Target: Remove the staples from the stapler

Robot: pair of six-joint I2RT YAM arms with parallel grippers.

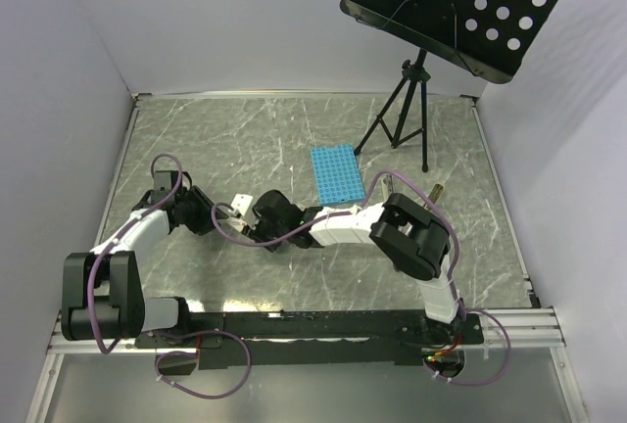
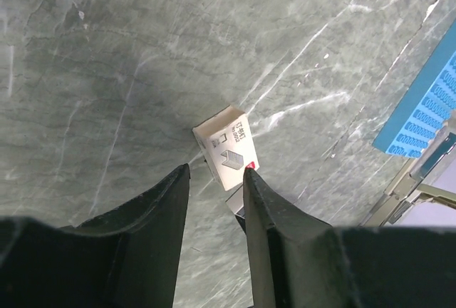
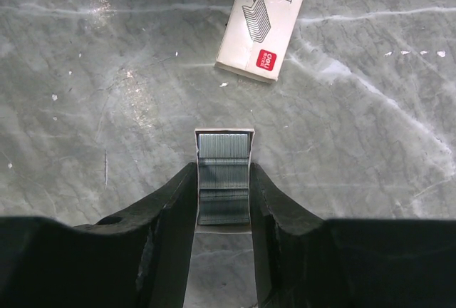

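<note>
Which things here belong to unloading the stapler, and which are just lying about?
Job: staple tray in the right gripper; staple box; the stapler itself cannot be made out.
Lying about: blue rack; music stand.

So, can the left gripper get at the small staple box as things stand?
Probably yes: the staple box lies just ahead of the open left gripper, on the table, with nothing in between.

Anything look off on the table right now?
Yes. The staple box has been taken apart. Its open-ended sleeve lies askew on the table, while its tray of staples sits apart from it, pinched in the right gripper.
</note>
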